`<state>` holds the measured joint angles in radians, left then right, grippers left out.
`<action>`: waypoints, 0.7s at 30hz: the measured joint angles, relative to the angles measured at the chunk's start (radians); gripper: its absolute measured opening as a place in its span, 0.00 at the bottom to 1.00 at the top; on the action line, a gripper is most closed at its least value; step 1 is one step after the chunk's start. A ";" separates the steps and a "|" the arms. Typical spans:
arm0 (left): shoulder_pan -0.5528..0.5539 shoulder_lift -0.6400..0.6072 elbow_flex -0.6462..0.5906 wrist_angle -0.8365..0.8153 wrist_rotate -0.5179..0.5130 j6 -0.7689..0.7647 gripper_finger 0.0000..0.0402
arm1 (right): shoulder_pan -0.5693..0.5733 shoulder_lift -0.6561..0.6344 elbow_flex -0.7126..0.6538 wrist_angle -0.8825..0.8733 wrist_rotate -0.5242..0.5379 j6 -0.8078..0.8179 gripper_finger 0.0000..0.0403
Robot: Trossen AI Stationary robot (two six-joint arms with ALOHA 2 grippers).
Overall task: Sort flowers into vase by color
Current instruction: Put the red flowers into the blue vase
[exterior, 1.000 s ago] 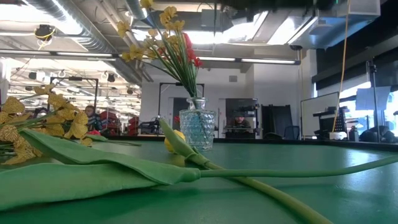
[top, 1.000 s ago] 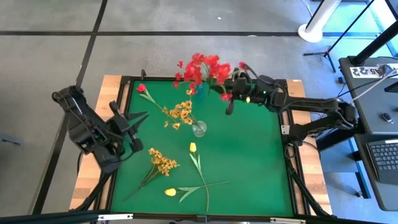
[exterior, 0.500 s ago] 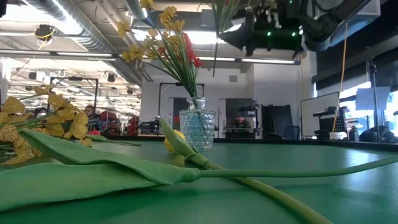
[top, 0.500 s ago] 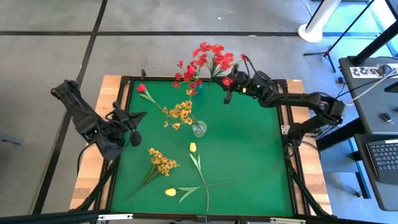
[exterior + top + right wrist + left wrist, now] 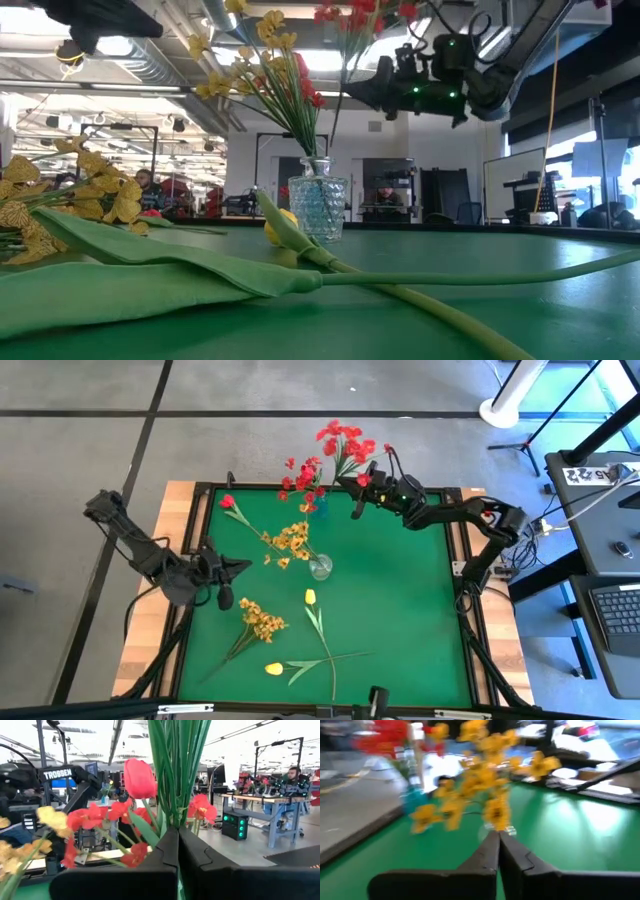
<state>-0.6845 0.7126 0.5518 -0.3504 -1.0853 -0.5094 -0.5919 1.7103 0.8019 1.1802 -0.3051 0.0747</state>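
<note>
One word reads clearly — "TROSSEN", in white capitals on a dark arm link (image 5: 62, 774) in the right wrist view, standing in the room behind the red flowers (image 5: 135, 815). In the high view a white card (image 5: 590, 473) on the dark desk (image 5: 600, 530) at far right carries black digits, too small to read with certainty. No other text, label or number is legible in the low or left wrist views.

table mat (image 5: 400, 610): green
held spray (image 5: 345, 442): red blooms, green stems
clear vase (image 5: 320, 567): yellow-orange spray
lying tulips (image 5: 310, 597): two yellow, one red
</note>
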 joint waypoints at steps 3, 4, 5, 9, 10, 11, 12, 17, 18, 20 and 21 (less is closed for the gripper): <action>0.056 -0.036 -0.081 0.255 0.156 0.193 0.00 | -0.006 0.037 0.037 -0.004 -0.006 0.000 0.00; 0.078 -0.049 -0.108 0.334 0.218 0.257 0.00 | -0.005 0.050 0.054 -0.004 -0.011 0.000 0.00; 0.100 -0.059 -0.132 0.408 0.273 0.311 0.00 | -0.005 0.060 0.068 -0.004 -0.015 0.000 0.00; 0.181 -0.102 -0.196 0.558 0.363 0.415 0.00 | -0.006 0.097 0.114 -0.023 -0.021 -0.001 0.00; 0.199 -0.114 -0.205 0.558 0.367 0.417 0.00 | -0.007 0.104 0.121 -0.037 -0.021 -0.005 0.00; 0.216 -0.124 -0.214 0.557 0.367 0.415 0.00 | -0.007 0.111 0.127 -0.044 -0.020 -0.014 0.00; 0.232 -0.129 -0.221 0.556 0.367 0.409 0.00 | -0.007 0.115 0.132 -0.057 -0.019 -0.025 0.00; 0.278 -0.131 -0.235 0.551 0.404 0.353 0.00 | -0.012 0.142 0.150 -0.109 0.000 -0.048 0.00; 0.281 -0.131 -0.235 0.552 0.421 0.338 0.00 | -0.012 0.149 0.150 -0.117 0.005 -0.056 0.00; 0.283 -0.131 -0.235 0.551 0.452 0.319 0.00 | -0.012 0.163 0.150 -0.119 0.008 -0.060 0.00; 0.282 -0.131 -0.235 0.551 0.457 0.307 0.00 | -0.011 0.170 0.150 -0.116 0.008 -0.061 0.00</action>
<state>-0.4022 0.5816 0.3172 0.2003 -0.6287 -0.2021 -0.6033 1.8799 0.9516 1.0637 -0.2974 0.0139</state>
